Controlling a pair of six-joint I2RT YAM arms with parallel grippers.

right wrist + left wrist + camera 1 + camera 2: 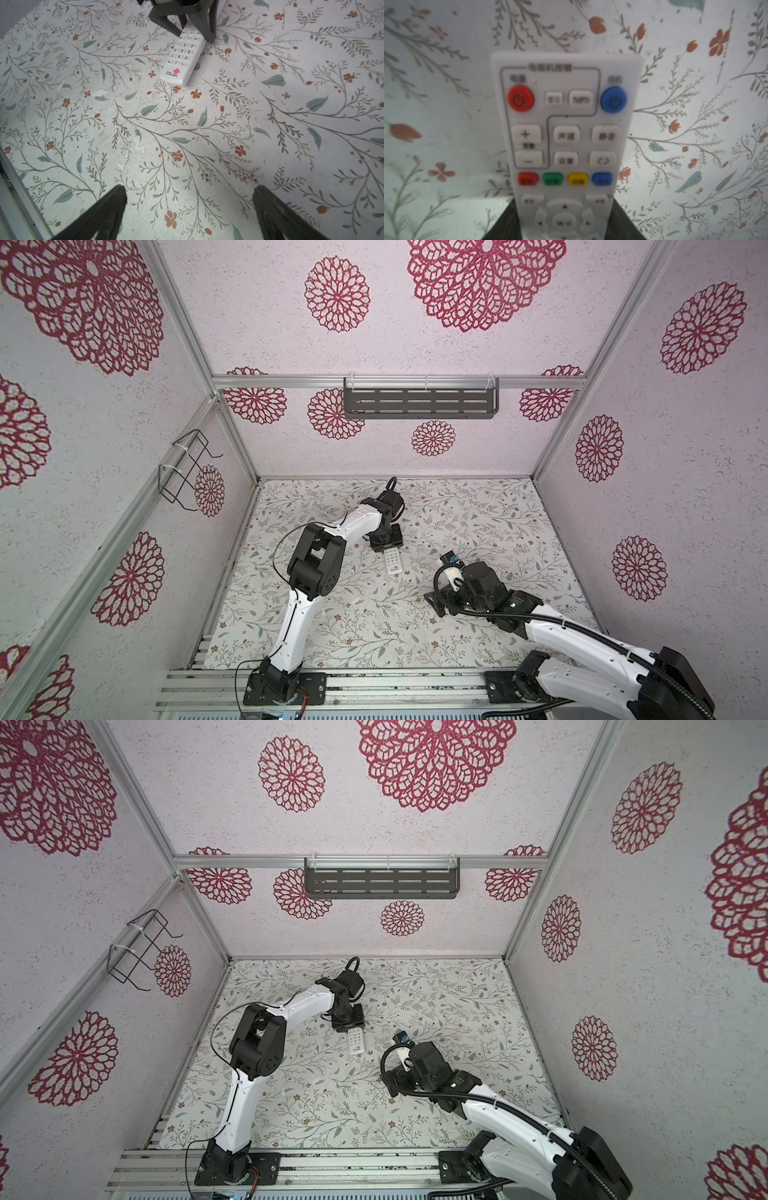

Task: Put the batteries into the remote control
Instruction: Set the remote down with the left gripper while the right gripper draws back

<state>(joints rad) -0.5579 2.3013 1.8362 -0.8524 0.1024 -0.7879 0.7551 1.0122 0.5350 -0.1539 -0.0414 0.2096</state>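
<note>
The remote control (pixel 182 60) lies buttons-up on the worktop (pixel 145 124). My left gripper (pixel 194 37) sits around one end; I cannot tell if it squeezes. My right gripper (pixel 190 190) is wide open, empty. I see 0 batteries; maybe they are inside.

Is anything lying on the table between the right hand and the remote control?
Nothing visible does. In the right wrist view only bare floral table separates the open right hand from the remote control at its logo end. The left hand straddles its far end, beyond that path.
</note>
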